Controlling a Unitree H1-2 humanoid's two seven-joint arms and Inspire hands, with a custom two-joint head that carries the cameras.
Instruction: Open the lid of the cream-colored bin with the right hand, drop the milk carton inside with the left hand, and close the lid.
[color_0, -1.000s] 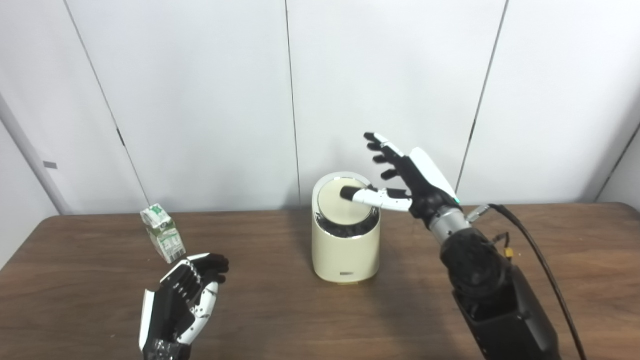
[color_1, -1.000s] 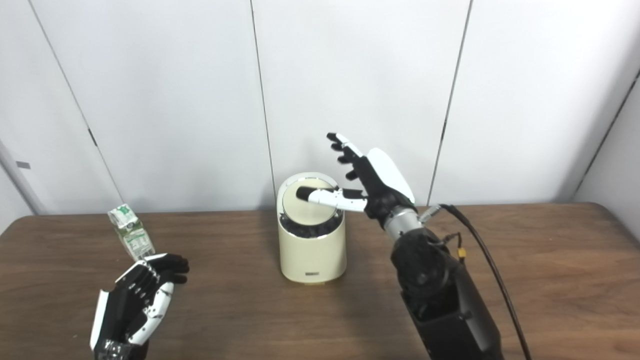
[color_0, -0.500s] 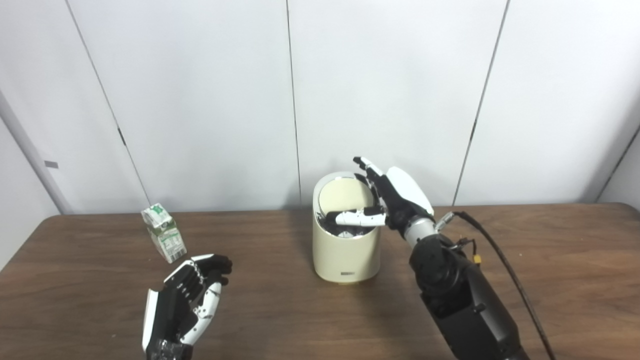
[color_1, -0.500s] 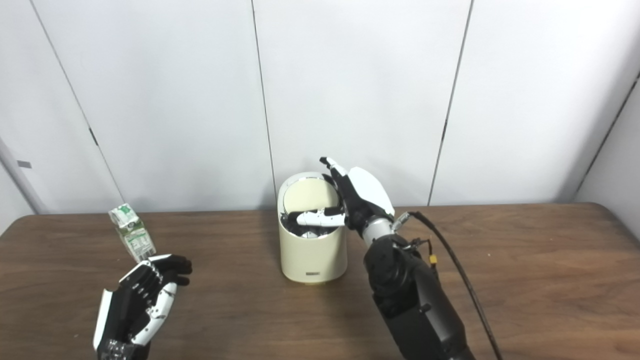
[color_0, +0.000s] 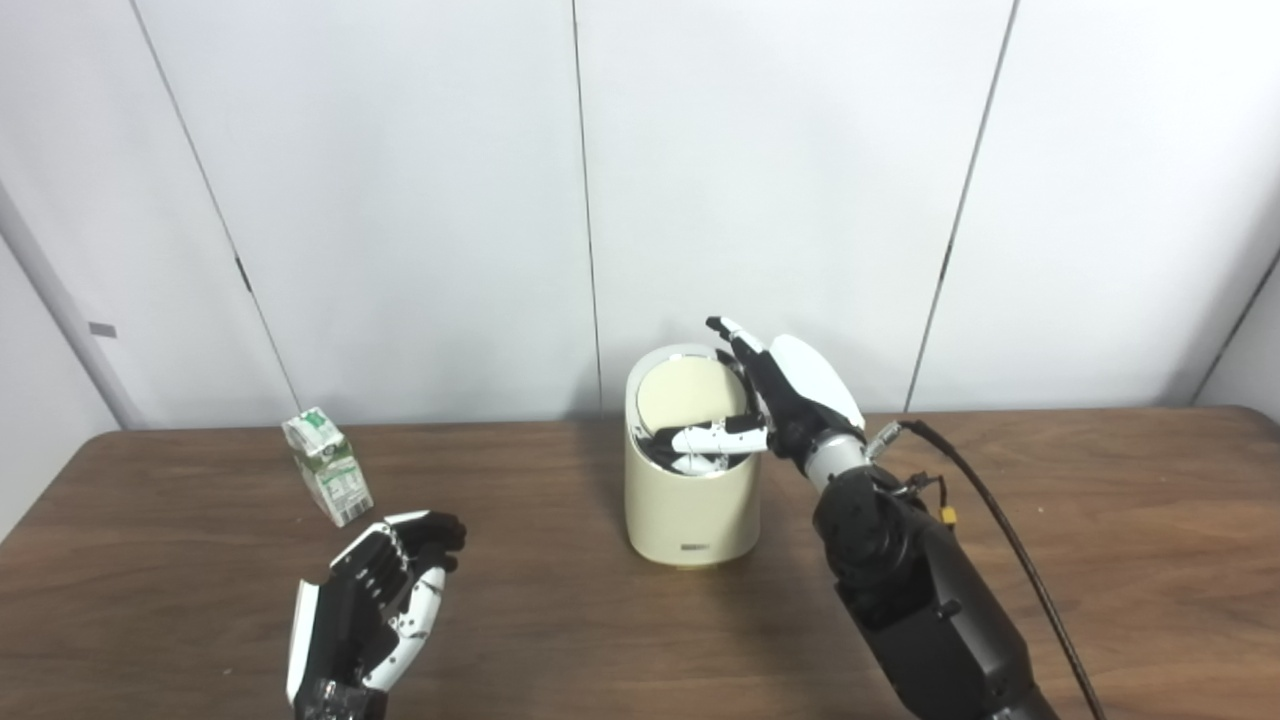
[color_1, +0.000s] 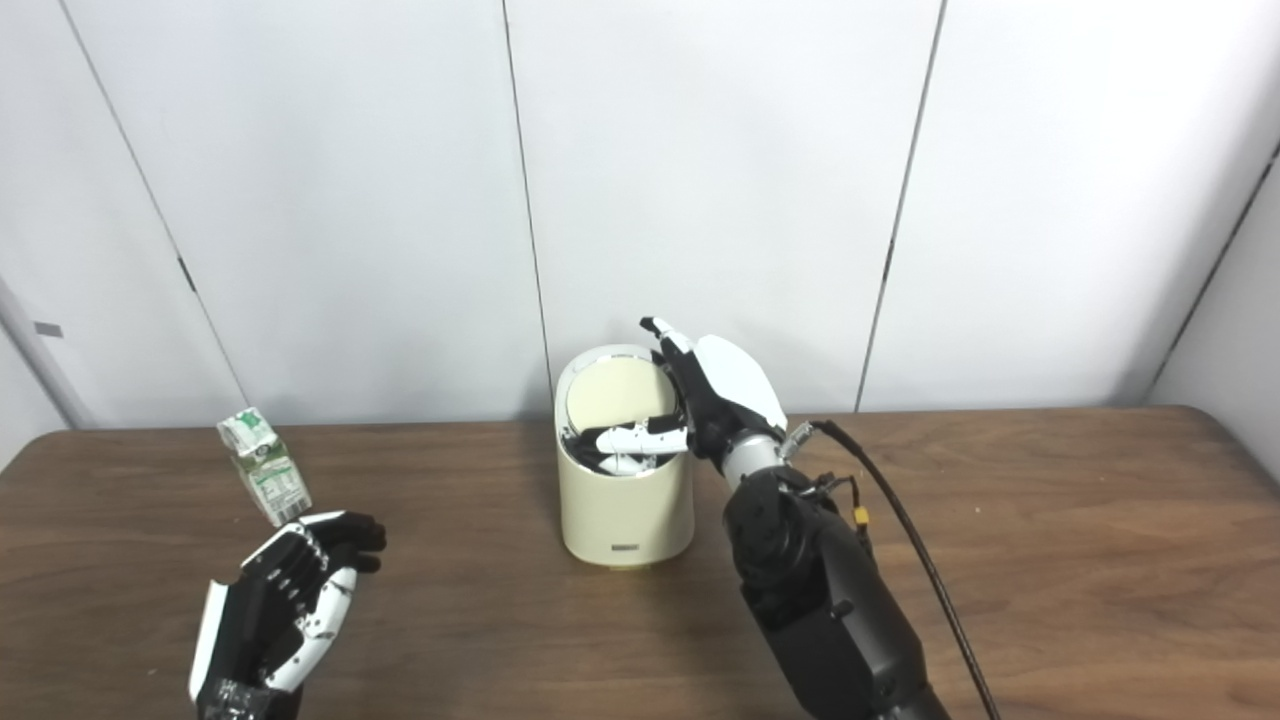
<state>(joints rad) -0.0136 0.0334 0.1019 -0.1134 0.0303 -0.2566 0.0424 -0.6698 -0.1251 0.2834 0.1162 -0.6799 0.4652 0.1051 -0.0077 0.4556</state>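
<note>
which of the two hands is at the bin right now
The right hand: it reaches over the cream-colored bin, thumb across the opening with the lid tipped up. The left hand waits near the milk carton, apart from the bin.

Cream-colored bin (color_0: 690, 500) with tilted lid (color_0: 680, 392); milk carton (color_0: 327, 466) upright, well apart.

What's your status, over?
Right hand pressing swing lid tilted open on cream bin. Left hand open, empty. Milk carton on table, untouched. Path clear.

bin (color_0: 690, 500) cream | carton (color_0: 327, 466) white-green | table (color_0: 1100, 520) dark brown wood
</note>
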